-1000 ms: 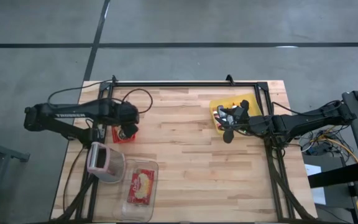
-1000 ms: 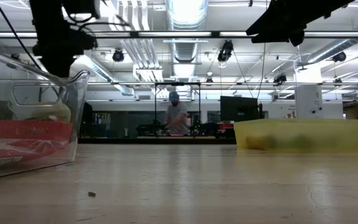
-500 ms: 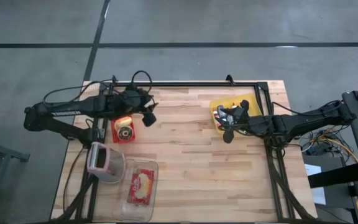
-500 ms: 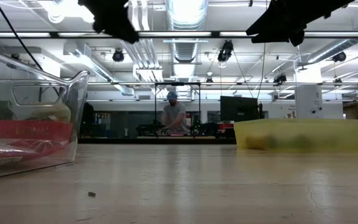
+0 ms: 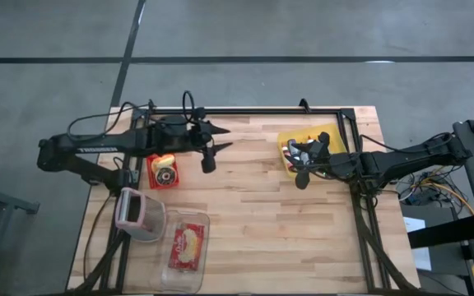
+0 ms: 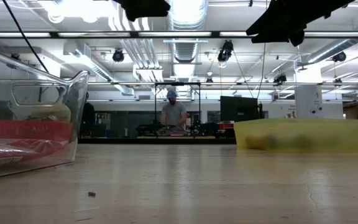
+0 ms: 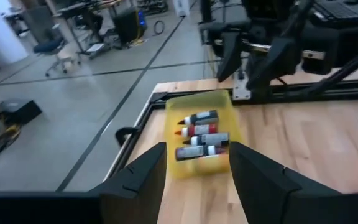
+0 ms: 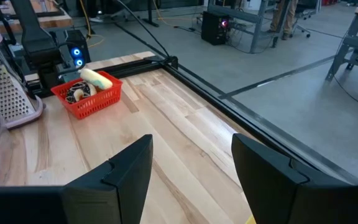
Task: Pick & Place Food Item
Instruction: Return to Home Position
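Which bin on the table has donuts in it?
The red bin on the left arm's side; a dark donut shows inside. The yellow bin opposite holds only small bottles.

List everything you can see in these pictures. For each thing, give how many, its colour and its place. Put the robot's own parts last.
table: one, pale wood, under everything.
red bin: one, red, left part of the table in the high view.
donuts: in the red bin, one dark, one pale; total unclear.
yellow bin: one, yellow, right part of the table.
small bottles: several, dark and red, in the yellow bin.
clear tub: one, see-through, near left corner.
red packet: one, red, inside the clear tub.
pink-rimmed container: one, left of the clear tub.
person: one, far off in the room.
left gripper: open, beside the red bin.
right gripper: open, by the yellow bin.
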Motion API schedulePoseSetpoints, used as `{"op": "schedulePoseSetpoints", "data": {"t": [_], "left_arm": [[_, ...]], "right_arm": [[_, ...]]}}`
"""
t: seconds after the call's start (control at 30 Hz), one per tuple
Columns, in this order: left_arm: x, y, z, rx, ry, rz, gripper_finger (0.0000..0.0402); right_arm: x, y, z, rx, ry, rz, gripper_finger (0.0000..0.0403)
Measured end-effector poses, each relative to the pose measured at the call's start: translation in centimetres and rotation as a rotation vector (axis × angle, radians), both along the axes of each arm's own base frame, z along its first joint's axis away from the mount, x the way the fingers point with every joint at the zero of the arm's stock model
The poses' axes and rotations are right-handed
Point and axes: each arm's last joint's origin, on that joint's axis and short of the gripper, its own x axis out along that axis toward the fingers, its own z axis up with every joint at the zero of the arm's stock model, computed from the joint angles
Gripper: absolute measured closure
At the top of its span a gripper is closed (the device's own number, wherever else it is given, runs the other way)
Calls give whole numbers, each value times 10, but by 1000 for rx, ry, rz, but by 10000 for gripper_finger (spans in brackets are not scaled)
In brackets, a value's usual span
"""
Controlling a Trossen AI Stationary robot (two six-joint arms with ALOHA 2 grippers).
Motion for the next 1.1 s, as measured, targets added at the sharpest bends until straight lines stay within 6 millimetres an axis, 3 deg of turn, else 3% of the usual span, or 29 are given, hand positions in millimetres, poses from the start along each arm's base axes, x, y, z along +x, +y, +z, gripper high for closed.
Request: {"op": "schedulePoseSetpoints", "data": {"t": [0.3,0.53,0.83,1.03,1.1], "left_arm": [[38,3,-18,15,-79,-79,230],[67,4,-33,64,-184,-175,263],[80,5,-52,77,-139,-186,316],[86,4,-68,70,-79,-262,391],[88,5,-72,71,-65,-264,394]], "right_arm": [[0,0,0,0,1,0,186],[0,0,0,0,1,0,186],[0,0,0,0,1,0,186],[0,0,0,0,1,0,186],[0,0,0,0,1,0,186]]}}
